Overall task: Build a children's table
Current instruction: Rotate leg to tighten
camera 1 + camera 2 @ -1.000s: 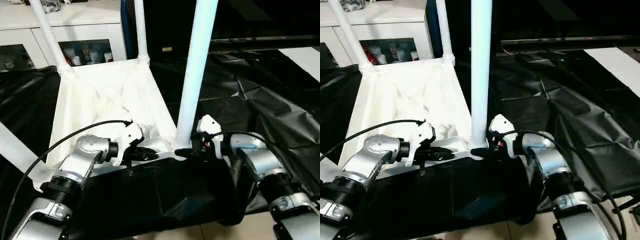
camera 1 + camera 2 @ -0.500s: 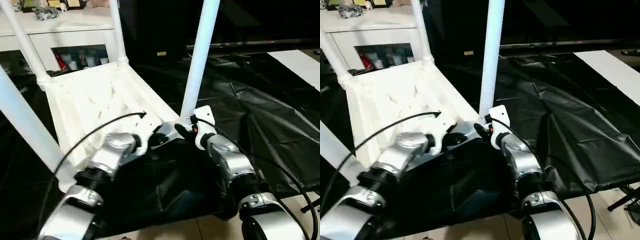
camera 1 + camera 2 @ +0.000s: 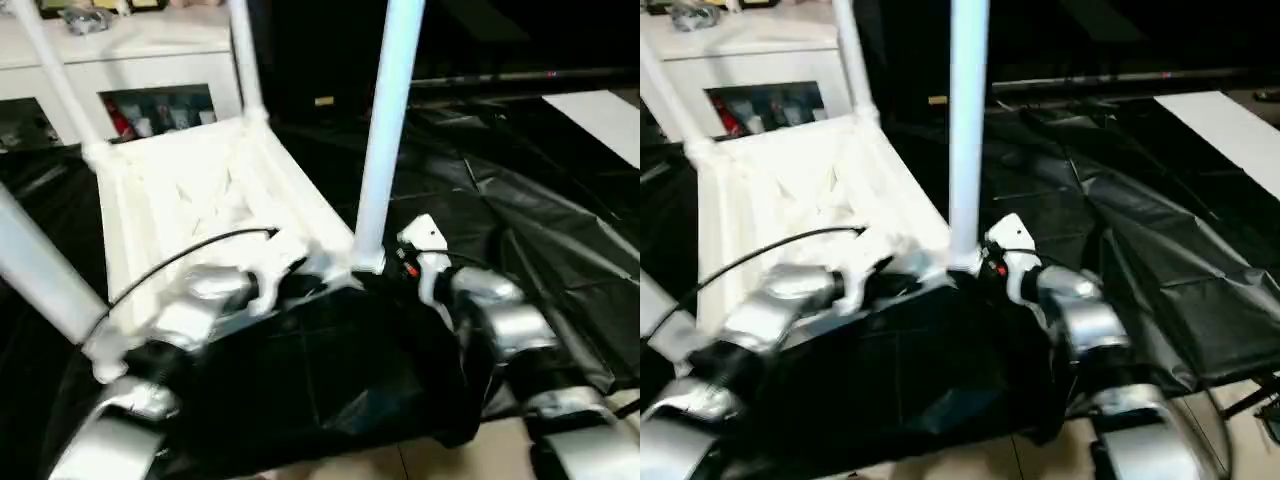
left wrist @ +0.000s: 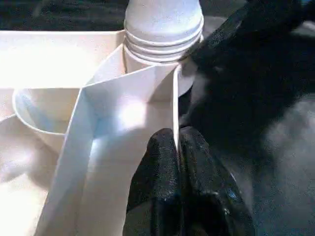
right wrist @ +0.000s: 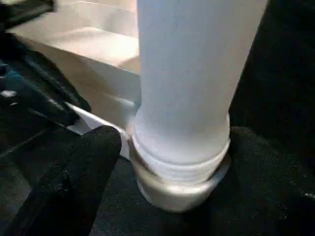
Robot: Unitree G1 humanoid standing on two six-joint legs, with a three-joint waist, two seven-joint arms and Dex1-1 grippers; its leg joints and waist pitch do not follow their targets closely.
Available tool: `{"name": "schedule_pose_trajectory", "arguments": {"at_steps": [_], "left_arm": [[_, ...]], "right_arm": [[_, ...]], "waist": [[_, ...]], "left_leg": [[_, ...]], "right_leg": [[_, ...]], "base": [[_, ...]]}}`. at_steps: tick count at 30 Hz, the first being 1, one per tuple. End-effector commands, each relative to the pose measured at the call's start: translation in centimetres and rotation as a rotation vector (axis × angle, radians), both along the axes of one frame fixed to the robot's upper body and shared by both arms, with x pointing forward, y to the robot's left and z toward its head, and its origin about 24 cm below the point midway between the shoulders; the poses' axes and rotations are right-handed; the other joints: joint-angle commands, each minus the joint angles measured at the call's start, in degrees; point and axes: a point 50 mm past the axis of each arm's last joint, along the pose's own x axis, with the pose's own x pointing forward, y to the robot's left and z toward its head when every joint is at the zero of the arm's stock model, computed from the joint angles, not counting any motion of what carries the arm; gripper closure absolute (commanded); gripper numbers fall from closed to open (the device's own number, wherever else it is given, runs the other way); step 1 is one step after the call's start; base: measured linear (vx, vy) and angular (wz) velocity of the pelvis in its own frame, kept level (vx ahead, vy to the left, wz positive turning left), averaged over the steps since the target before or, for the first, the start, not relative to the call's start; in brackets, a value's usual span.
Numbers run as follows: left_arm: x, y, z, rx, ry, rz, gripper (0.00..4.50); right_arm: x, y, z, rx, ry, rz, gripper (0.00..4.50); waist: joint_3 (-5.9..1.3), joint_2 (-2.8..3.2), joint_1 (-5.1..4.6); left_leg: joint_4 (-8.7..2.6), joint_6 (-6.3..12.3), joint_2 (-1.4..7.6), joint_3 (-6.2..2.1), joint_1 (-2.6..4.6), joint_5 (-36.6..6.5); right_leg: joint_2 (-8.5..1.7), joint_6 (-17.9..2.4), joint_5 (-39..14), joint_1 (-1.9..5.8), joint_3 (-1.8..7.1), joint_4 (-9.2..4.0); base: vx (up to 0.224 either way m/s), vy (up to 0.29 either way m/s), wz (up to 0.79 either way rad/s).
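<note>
- The tabletop [image 3: 200,195] lies upside down on the black sheet [image 3: 520,220], ribbed underside up, in front of the white cabinet [image 3: 150,70] with glass doors.
- All four legs show in the left eye view: two stand in the far corner sockets, one crosses the near left edge of the picture, and the near right leg [image 3: 385,130] stands upright in its corner socket [image 5: 177,189].
- The right gripper [image 5: 172,162] has its two black fingers [image 5: 74,182] on either side of that leg's base, just above the socket. Over the last second they have spread wider, and a gap now shows between the visible finger and the tube, so the grip appears to be letting go.
- The left gripper [image 4: 178,147] has not changed: its fingers stay pinched shut on a thin upright rib of the tabletop's rim [image 4: 174,108], right beside the same socket, bracing the top.
- The head camera has swung between pictures, so the apparent shift of the table may be only partly a move of the table itself.
- The leg's ridged collar sits down at the socket mouth, which suggests it is not yet fully seated, though how deep cannot be told.
- Judged from this, the last leg is not yet fully screwed in and the remaining work is to grip and turn it again, then free both grippers and turn the table upright.
</note>
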Motion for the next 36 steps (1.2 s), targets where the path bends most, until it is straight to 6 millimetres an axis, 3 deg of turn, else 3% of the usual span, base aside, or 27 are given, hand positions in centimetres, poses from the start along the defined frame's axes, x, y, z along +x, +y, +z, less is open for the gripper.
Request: {"name": "schedule_pose_trajectory", "arguments": {"at_steps": [1,3,8,13,14,20,23,25,27,29,32,33,34,35,36], "left_arm": [[-0.8,-0.5,-0.4,-0.037,0.028,-0.081,4.5],[-1.1,0.1,-0.4,-0.037,0.041,-0.102,4.5],[-1.5,0.5,-0.2,-0.055,0.06,-0.13,4.5],[-1.9,0.8,-0.4,-0.058,0.073,-0.143,4.5],[-1.9,0.8,-0.4,-0.059,0.074,-0.144,4.5],[-2.1,0.9,-0.4,-0.057,0.087,-0.153,4.5],[-2.0,0.8,-0.6,-0.053,0.086,-0.124,4.5],[-1.0,0.4,-0.8,-0.044,0.062,-0.007,4.5],[-0.3,0.0,-0.9,-0.031,0.047,0.073,4.5],[0.6,-1.0,-1.1,-0.007,0.024,0.178,4.5],[1.2,-2.3,-1.2,-0.001,0.008,0.265,4.5],[1.4,-2.6,-1.2,0.0,0.004,0.282,4.5],[1.6,-3.0,-1.2,0.003,-0.007,0.31,4.5],[1.7,-4.1,-1.2,0.006,-0.014,0.33,4.5],[1.7,-4.2,-1.2,0.006,-0.016,0.332,4.5]], "right_arm": [[-0.1,0.7,1.0,0.008,-0.028,0.102,0.66],[-0.4,0.2,1.1,-0.019,-0.011,0.157,0.66],[-0.6,0.0,1.0,-0.039,-0.001,0.193,0.66],[-0.9,0.4,0.6,-0.034,0.019,0.235,1.11],[-0.9,0.5,0.6,-0.029,0.021,0.236,1.35],[-1.0,0.6,0.7,-0.009,0.033,0.256,1.71],[-1.1,0.8,0.3,0.013,0.045,0.218,1.74],[-0.5,0.9,-1.0,0.0,0.066,0.054,1.75],[0.0,1.1,-2.0,-0.021,0.074,-0.08,1.76],[0.2,2.1,-3.0,0.01,0.114,-0.253,1.77],[0.4,3.6,-3.6,0.035,0.144,-0.39,1.78],[0.4,4.0,-3.7,0.037,0.148,-0.411,1.78],[0.5,4.6,-3.7,0.042,0.152,-0.432,1.78],[0.5,6.3,-3.5,0.052,0.14,-0.432,1.78],[0.5,6.4,-3.5,0.049,0.133,-0.424,1.78]], "waist": [[-4.0,-1.05,0.28],[-4.01,-0.75,0.47],[-3.98,-0.72,0.62],[-3.92,-1.14,0.7],[-3.88,-1.0,0.75],[-4.0,-0.96,0.74],[-3.97,-0.97,0.71],[-3.77,-1.02,0.39],[-3.63,-1.09,0.2],[-3.23,-1.23,-0.41],[-3.18,-1.16,-0.83],[-3.23,-0.76,-0.8],[-3.14,-0.97,-1.01],[-3.2,-0.82,-1.05],[-3.25,-0.78,-1.03]], "left_leg": [[-3.4,5.04,2.87,-0.46,0.3,-9.7],[-3.47,4.91,3.11,-0.56,0.37,-9.6],[-3.56,3.9,3.21,-0.47,0.6,-11.3],[-3.59,3.75,3.13,-0.4,0.5,-11.5],[-3.59,3.73,3.12,-0.4,0.51,-11.3],[-3.47,4.11,3.12,-0.39,0.48,-10.2],[-3.46,4.02,3.09,-0.35,0.49,-10.3],[-3.65,3.48,3.06,-0.39,0.49,-11.0],[-3.76,1.83,2.84,-0.52,0.7,-13.3],[-4.02,0.23,2.5,-0.76,1.07,-16.5],[-4.04,-0.02,2.36,-0.93,1.22,-18.3],[-4.08,-0.17,2.37,-1.05,1.23,-18.2],[-4.17,-0.28,2.34,-1.07,1.11,-18.8],[-4.17,-0.41,2.27,-1.1,1.19,-19.3],[-4.19,-0.57,2.34,-1.16,1.31,-19.4]], "right_leg": [[-3.52,-13.8,-12.5,2.93,2.27,-3.2],[-3.57,-14.0,-12.4,2.85,2.3,-3.04],[-3.42,-14.7,-12.1,2.64,2.4,-2.82],[-3.67,-14.0,-13.7,2.78,2.51,-3.02],[-3.65,-13.7,-14.4,2.7,2.52,-3.06],[-3.54,-14.0,-12.7,2.73,2.46,-2.82],[-3.55,-13.9,-13.3,2.71,2.5,-2.91],[-3.56,-13.7,-14.4,2.54,2.56,-3.16],[-3.74,-12.6,-19.2,2.4,2.64,-3.57],[-3.77,-9.9,-26.8,2.15,2.57,-4.47],[-3.8,-7.3,-31.5,1.84,2.47,-5.25],[-3.83,-7.0,-31.6,1.85,2.47,-5.25],[-3.73,-6.4,-32.3,1.77,2.4,-5.46],[-3.65,-5.9,-32.7,1.69,2.35,-5.63],[-3.7,-5.9,-32.6,1.62,2.34,-5.55]], "base": [[0.0,0.0,0.0],[0.0,0.0,0.0],[0.0,0.0,0.0],[0.0,0.0,0.0],[0.0,0.0,0.0],[0.0,0.0,0.0],[0.0,0.0,0.0],[0.0,0.0,0.0],[0.0,0.0,0.0],[0.0,0.0,0.0],[0.0,0.0,0.0],[0.0,0.0,0.0],[0.0,0.0,0.0],[0.0,0.0,0.0],[0.0,0.0,0.0]]}}
